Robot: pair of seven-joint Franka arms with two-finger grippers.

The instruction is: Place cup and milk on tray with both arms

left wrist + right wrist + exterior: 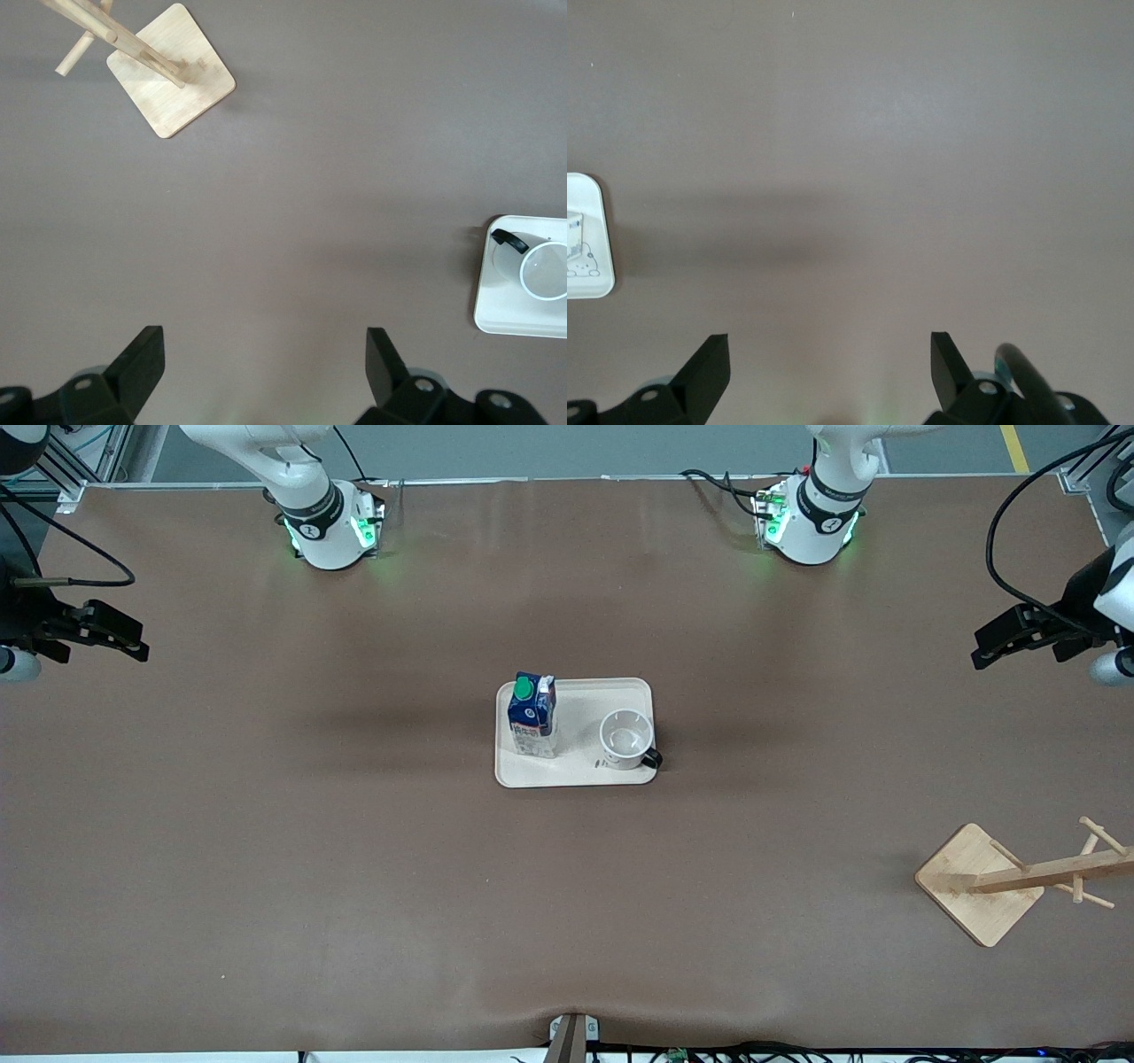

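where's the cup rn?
The cup stands upright on the tray at mid-table, beside the milk, on the tray's half toward the left arm's end. No gripper is near it.

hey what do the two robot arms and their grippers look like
Both arms are glossy white with black joint bands and green-lit bases. The left gripper and right gripper are black, each with two flat wedge-shaped fingers. Black cables loop beside each.

milk (532,716) and cup (626,739) upright, apart, on cream tray (576,775).
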